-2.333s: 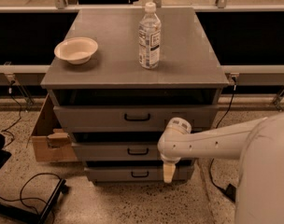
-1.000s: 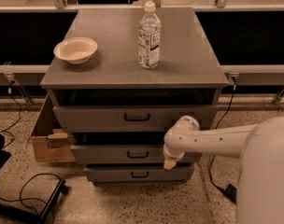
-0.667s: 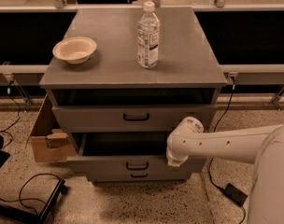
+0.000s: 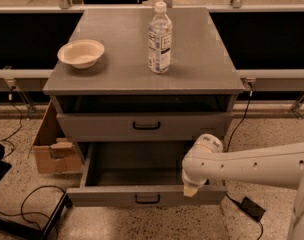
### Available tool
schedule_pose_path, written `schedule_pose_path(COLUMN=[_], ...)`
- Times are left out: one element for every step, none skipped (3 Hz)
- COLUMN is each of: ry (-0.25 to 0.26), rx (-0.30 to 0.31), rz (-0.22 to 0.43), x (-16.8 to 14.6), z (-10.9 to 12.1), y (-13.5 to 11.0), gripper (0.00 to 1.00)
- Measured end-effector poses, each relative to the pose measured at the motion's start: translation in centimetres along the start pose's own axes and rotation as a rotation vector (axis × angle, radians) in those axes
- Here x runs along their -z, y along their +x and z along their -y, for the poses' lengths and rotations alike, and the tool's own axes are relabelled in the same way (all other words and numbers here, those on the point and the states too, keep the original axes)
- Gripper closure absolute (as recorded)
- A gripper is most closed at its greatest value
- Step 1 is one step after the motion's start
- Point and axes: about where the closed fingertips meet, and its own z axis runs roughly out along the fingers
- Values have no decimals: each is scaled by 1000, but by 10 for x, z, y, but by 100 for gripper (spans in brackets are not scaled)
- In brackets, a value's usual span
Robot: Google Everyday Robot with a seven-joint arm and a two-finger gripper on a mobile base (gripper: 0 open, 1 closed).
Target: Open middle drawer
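Observation:
The grey cabinet's middle drawer [image 4: 112, 196] stands pulled far out toward me. Its plain grey inside [image 4: 137, 166] is bare, and its small black handle [image 4: 147, 199] sits at the centre of the front. My gripper [image 4: 191, 189] hangs from the white arm [image 4: 252, 166] that comes in from the right. It is at the top edge of the drawer front, right of the handle. The uppermost drawer [image 4: 92, 126] is closed above it. The lowest drawer is hidden under the open one.
A cream bowl [image 4: 81, 52] and a water bottle [image 4: 159, 31] stand on the cabinet top [image 4: 202, 59]. A cardboard box [image 4: 49, 151] sits on the floor to the left of the cabinet. Black cables [image 4: 29, 204] and a power adapter [image 4: 253, 209] lie on the floor.
The middle drawer has slid out from nearly closed to wide open. My gripper has moved toward me along with the drawer front.

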Motion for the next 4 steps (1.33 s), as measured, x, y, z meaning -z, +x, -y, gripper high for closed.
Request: schedule_pose_path(ry=[0, -6, -6, -6], rx=[0, -27, -27, -27], rz=[0, -14, -14, -14], x=[0, 9, 11, 11], z=[-1, -22, -22, -22], y=[0, 14, 14, 14], gripper=[100, 100, 100, 82])
